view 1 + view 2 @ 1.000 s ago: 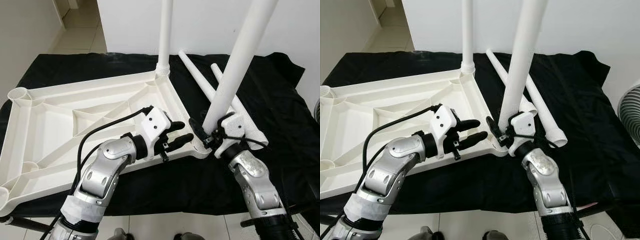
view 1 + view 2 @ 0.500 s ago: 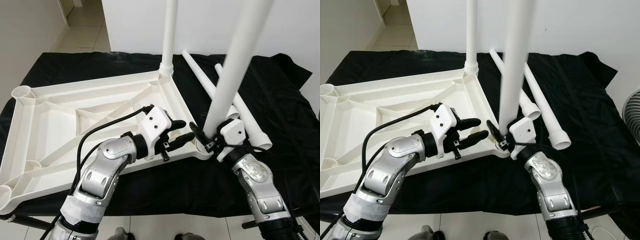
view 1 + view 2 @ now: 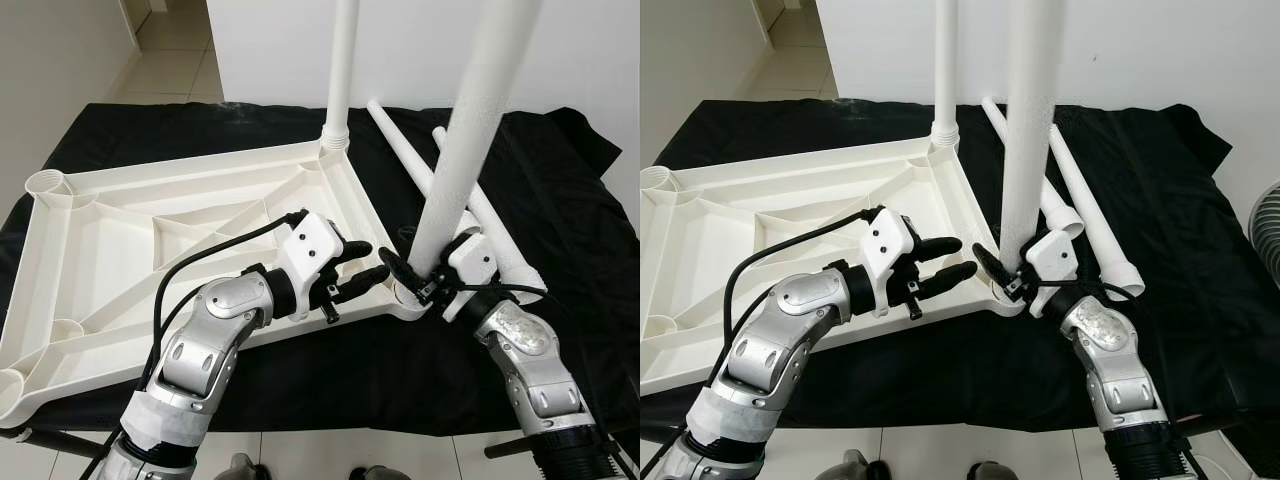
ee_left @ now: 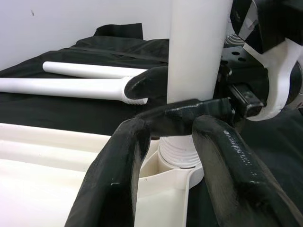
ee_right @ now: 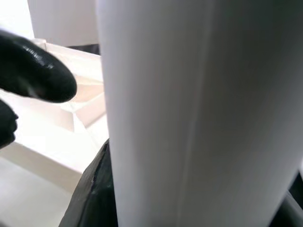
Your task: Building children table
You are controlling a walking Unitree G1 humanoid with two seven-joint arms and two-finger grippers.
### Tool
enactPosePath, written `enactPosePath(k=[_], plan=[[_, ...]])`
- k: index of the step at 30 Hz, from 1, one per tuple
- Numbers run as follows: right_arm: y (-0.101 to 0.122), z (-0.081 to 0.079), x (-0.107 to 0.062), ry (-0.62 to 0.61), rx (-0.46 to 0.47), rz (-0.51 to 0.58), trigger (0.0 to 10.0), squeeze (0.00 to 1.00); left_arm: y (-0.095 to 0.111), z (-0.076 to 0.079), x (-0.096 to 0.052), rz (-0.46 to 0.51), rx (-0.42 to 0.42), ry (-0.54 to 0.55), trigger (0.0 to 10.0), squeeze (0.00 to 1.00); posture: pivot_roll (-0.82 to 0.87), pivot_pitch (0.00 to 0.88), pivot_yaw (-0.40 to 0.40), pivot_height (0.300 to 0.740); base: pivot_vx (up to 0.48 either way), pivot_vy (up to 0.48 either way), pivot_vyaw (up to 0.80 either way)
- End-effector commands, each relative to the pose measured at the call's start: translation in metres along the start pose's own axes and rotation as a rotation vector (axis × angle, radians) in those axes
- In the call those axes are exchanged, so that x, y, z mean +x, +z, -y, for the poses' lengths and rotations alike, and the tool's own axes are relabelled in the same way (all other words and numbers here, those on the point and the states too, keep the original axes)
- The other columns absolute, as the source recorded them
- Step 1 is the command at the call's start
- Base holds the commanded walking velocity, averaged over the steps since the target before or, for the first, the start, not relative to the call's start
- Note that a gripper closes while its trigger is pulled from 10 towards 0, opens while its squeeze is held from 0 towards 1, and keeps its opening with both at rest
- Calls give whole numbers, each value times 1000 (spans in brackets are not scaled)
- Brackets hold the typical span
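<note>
A white plastic tabletop (image 3: 150, 240) lies upside down on a black cloth. One white leg (image 3: 340, 70) stands in its far right corner. My right gripper (image 3: 415, 285) is shut on a second white leg (image 3: 460, 150), low on its shaft; the leg's foot sits at the near right corner socket (image 3: 405, 298) and it leans slightly right. My left gripper (image 3: 357, 265) is at the tabletop's rim just left of that socket. Its fingers (image 4: 118, 179) are apart, both above the tabletop. In the right wrist view the held leg (image 5: 189, 113) is very close.
Two spare white legs (image 3: 400, 155) (image 3: 500, 240) lie side by side on the black cloth (image 3: 560, 200) right of the tabletop. A white wall rises behind the table. A fan (image 3: 1267, 225) stands at the far right, and tiled floor shows at the far left.
My right arm has tipped the held leg a little more upright, its foot staying at the corner socket. The left gripper has kept its place.
</note>
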State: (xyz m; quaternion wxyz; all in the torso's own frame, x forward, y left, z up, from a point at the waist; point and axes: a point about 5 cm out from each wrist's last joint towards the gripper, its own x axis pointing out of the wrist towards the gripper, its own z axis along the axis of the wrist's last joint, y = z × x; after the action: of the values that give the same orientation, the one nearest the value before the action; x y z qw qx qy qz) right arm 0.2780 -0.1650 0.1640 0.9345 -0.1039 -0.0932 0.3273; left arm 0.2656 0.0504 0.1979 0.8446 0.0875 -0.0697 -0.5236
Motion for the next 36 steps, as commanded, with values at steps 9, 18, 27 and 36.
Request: enactPosePath(k=[9,18,27,36], plan=[[-31,-3,-5,-64,200,-118,10000,0,2,-5,-3,-7,11,77,10000,0,-107,113,45,740,0,0,0],[-37,-13,-22,-172,185,-37,10000,0,2,-4,-5,-8,11,83,10000,0,-102,118,41,740,0,0,0],[-40,-18,-31,-219,186,-37,10000,0,3,-4,-5,-10,15,78,10000,0,-104,121,44,740,0,0,0],[-46,-10,-17,-220,196,-179,10000,0,4,-4,-4,-7,13,71,10000,0,-109,119,53,740,0,0,0]])
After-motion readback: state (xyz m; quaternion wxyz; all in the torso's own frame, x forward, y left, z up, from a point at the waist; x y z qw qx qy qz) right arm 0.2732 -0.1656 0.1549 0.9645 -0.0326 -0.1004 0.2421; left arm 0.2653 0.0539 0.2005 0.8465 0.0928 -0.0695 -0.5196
